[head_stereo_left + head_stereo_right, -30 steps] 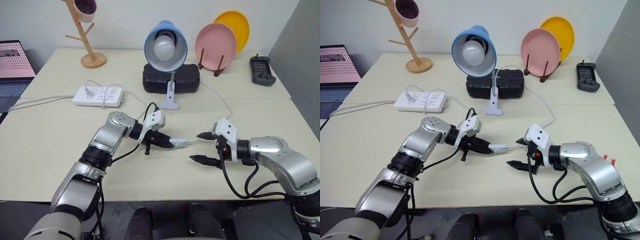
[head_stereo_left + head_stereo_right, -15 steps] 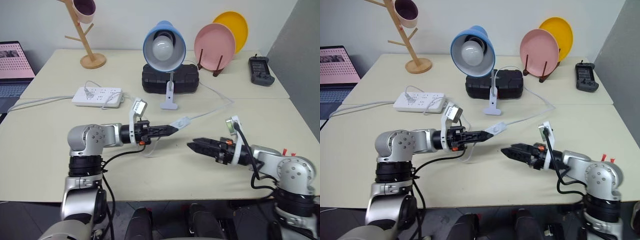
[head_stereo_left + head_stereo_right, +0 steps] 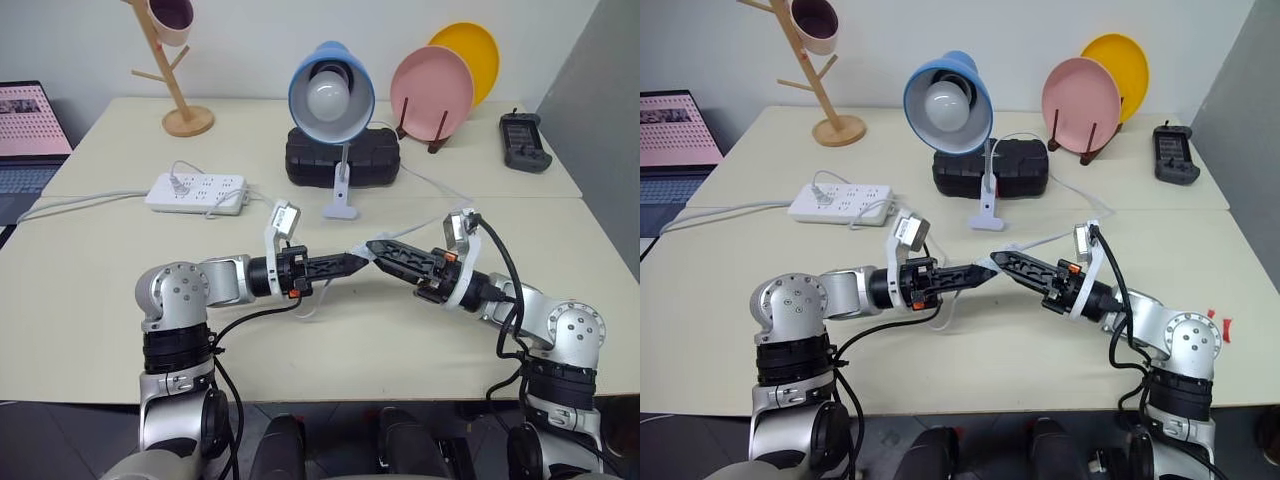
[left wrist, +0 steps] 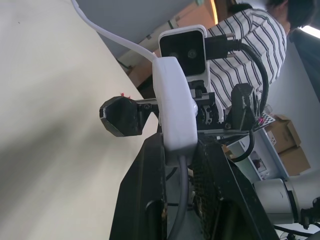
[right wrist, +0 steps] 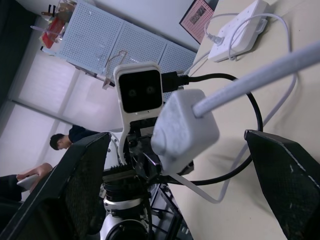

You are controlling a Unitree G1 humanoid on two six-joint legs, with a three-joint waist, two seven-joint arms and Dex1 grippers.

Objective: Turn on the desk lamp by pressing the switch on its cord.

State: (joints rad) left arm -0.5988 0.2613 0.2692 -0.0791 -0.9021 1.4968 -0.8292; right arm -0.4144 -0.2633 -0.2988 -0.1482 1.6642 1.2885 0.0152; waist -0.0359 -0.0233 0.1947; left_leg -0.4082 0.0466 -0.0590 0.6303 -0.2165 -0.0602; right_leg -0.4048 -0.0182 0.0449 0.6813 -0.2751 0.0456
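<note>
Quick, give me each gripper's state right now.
Left gripper: shut on the switch, lifted off the table.
Right gripper: open, its fingers either side of the switch, not clamped on it.

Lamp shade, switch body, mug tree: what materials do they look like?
Desk lamp shade: probably painted metal or glossy plastic; smooth blue outer surface, white inside.
Switch: moulded plastic, satin white, with rounded edges.
Mug tree: looks like light, unpainted wood, with pale tan pegs and a round base.
</note>
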